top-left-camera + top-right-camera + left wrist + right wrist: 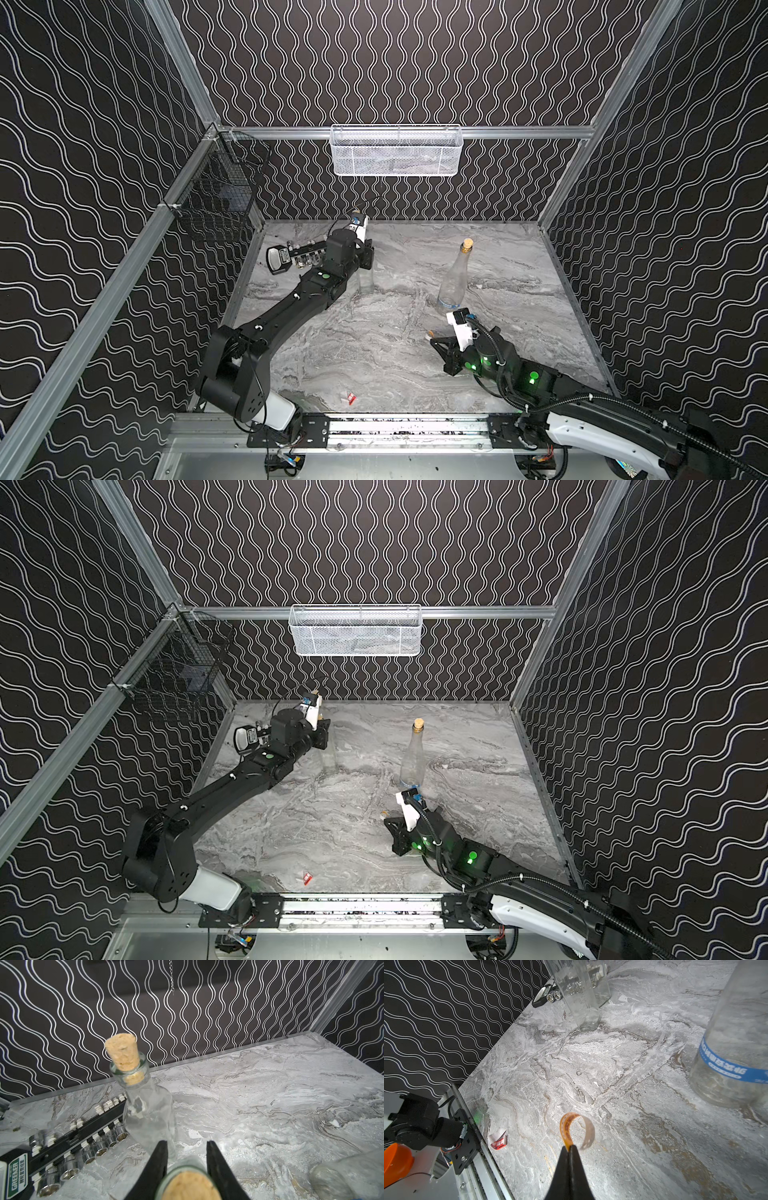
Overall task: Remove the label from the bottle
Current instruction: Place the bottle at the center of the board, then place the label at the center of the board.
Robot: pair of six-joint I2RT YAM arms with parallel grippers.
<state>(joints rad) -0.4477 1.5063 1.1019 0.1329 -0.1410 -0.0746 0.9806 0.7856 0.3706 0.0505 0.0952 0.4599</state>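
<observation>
Orange label curl [564, 1126] in tight right jaws, clearest from wrist view; corked bottle [187, 1184] between left jaws

Black arms [286, 309]; white base shells [278, 409]; green lights [532, 376]; ribbed black cable [508, 395]; white camera mounts [461, 332]; black gripper [570, 1147].

Soft even light, blurred near foregrounds
</observation>
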